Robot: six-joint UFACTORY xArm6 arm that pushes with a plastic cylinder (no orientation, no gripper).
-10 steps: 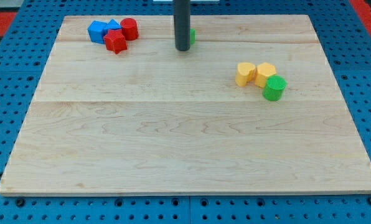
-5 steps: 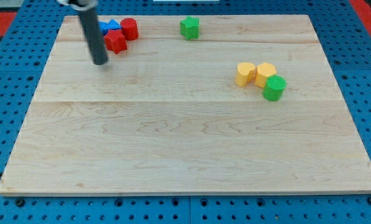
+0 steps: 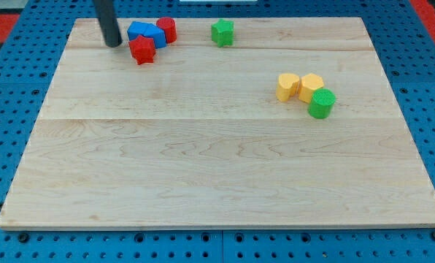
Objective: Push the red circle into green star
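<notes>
Eight blocks sit on the wooden board (image 3: 217,168), and none of the job looks finished. The red circle (image 3: 167,29) lies near the view's top, on the right end of a tight cluster, touching the blue blocks (image 3: 146,33); their shapes run together and I cannot separate them. A red star (image 3: 142,49) sits just below the blue ones, touching them. The green star (image 3: 222,32) stands apart to the view's right of the red circle, with bare wood between them, so the two are not in contact.

I have my tip (image 3: 113,43) just to the view's left of the blue blocks, very close to them; whether it touches I cannot tell. It sits on the far side of the cluster from the green star. I judge that a push toward the view's right would carry the red circle across the gap, though the blue blocks lie between tip and circle and could skew it.

Well apart, toward the view's right, two yellow blocks (image 3: 299,86) touch each other, with a green cylinder (image 3: 321,103) against the right one.

No containers are in view. This rig has no jaws, only the rod.
</notes>
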